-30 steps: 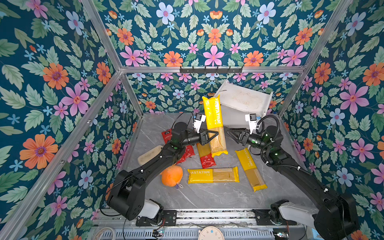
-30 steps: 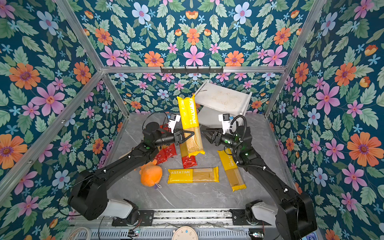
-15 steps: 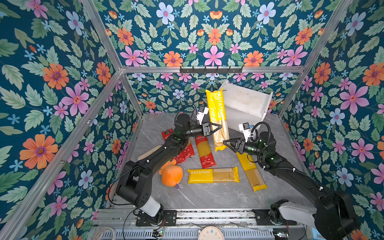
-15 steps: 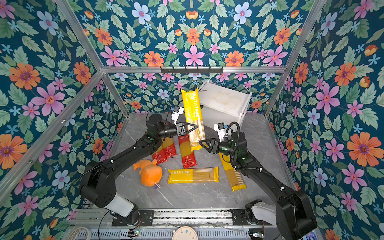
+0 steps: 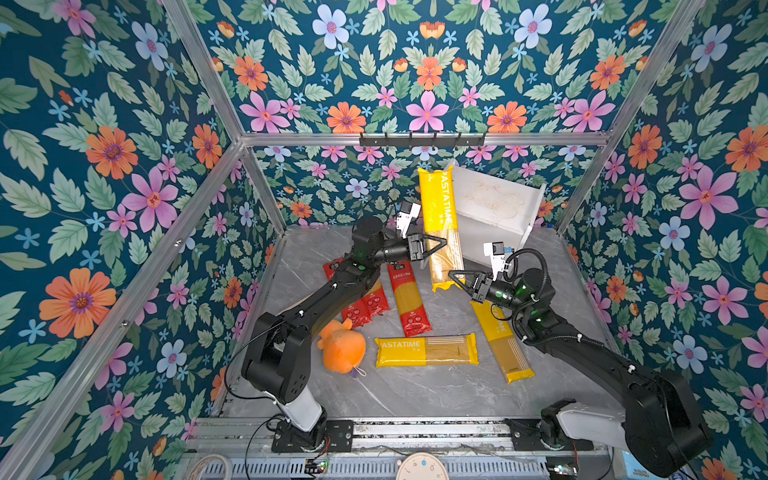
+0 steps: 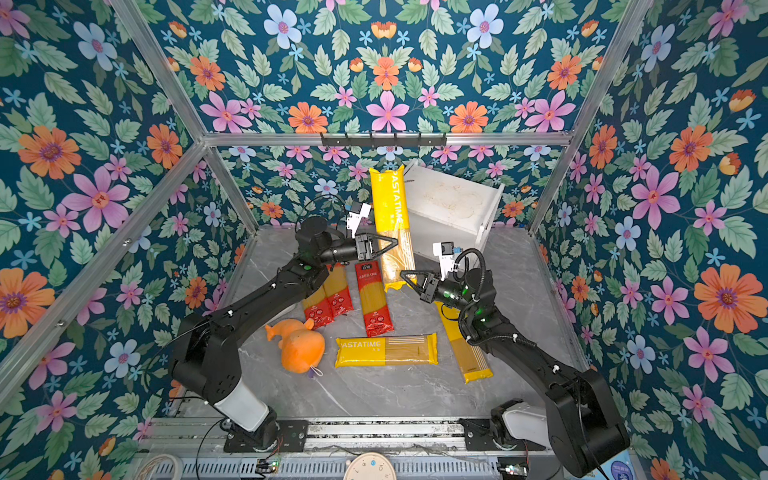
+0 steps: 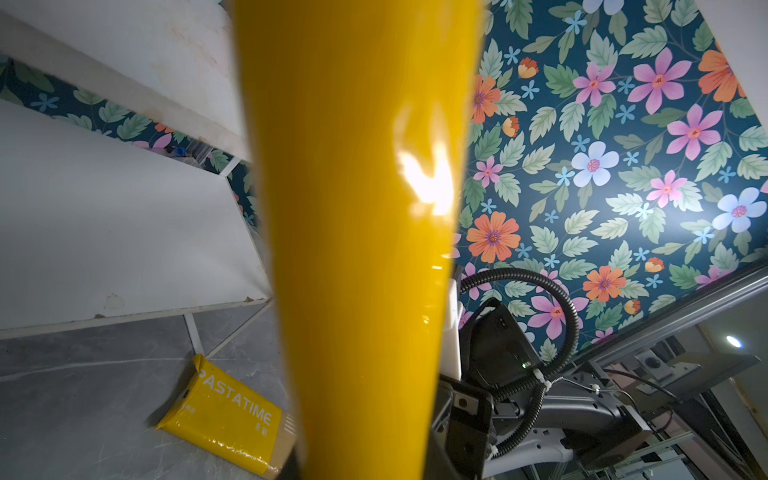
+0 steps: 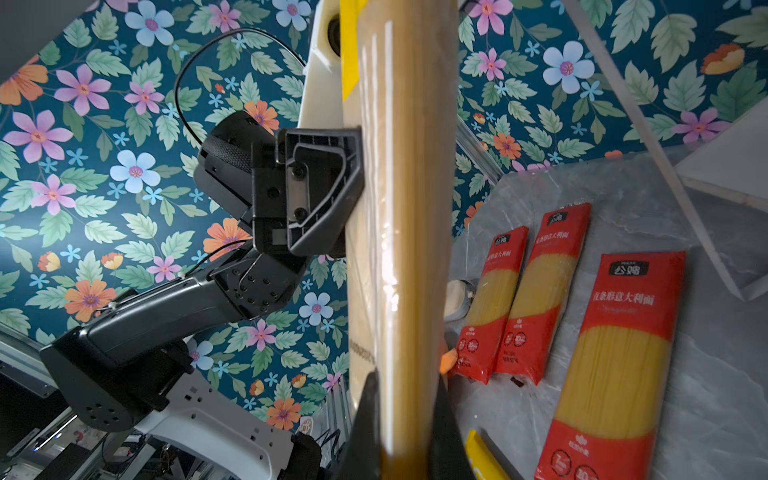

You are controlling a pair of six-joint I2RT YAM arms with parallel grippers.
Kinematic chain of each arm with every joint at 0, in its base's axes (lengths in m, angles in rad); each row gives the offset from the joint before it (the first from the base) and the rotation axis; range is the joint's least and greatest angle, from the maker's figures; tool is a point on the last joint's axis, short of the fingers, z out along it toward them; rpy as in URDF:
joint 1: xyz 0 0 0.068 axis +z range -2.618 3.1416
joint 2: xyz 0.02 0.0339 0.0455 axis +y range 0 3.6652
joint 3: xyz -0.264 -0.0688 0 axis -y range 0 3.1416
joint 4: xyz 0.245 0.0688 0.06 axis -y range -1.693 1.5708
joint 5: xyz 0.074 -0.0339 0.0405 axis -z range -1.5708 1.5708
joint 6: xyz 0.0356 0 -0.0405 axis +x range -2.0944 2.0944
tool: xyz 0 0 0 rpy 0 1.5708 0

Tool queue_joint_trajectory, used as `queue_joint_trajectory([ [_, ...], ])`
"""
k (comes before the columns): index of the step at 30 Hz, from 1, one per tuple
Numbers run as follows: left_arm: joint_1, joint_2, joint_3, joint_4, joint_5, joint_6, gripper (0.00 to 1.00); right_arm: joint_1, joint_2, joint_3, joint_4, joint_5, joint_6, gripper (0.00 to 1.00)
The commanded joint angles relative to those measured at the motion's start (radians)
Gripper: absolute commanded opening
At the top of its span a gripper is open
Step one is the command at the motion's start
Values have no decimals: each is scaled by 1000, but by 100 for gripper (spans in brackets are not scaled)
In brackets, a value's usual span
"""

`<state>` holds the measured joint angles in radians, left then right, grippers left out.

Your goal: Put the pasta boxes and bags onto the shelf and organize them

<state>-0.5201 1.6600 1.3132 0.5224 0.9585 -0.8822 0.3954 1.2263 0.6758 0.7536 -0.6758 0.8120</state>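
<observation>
One yellow PASTATIME pack (image 5: 439,216) (image 6: 390,216) stands nearly upright in the air, just in front of the white shelf (image 5: 498,195) (image 6: 453,199). My left gripper (image 5: 440,245) (image 6: 392,245) is shut on its middle; one of its fingers (image 8: 320,191) presses the pack's edge. My right gripper (image 5: 453,276) (image 6: 405,275) is shut on the pack's lower end, a finger on each face of the pack (image 8: 399,208). A second yellow pack (image 5: 426,351) and a third (image 5: 503,345) lie on the floor. Three red-ended packs (image 8: 490,303) (image 8: 540,291) (image 8: 619,353) lie flat to the left.
An orange plush toy (image 5: 343,349) lies by the left arm's base. The shelf's lower board (image 7: 104,228) is bare. A black hook rail (image 5: 422,140) runs along the back wall. Floral walls with metal frame bars close in on three sides.
The held yellow pack has swung more upright and nearer the shelf. My right gripper dropped to the pack's lower end and closed on it.
</observation>
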Motion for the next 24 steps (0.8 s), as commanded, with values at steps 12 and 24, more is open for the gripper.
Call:
queue_joint_trajectory([
  [12,86,21,54,131,-12,-94,68,2,-29,141,-65,402,185,0],
  [24,146,-141,-267,76,-120,-8,70,21,77,446,-422,520,328,0],
])
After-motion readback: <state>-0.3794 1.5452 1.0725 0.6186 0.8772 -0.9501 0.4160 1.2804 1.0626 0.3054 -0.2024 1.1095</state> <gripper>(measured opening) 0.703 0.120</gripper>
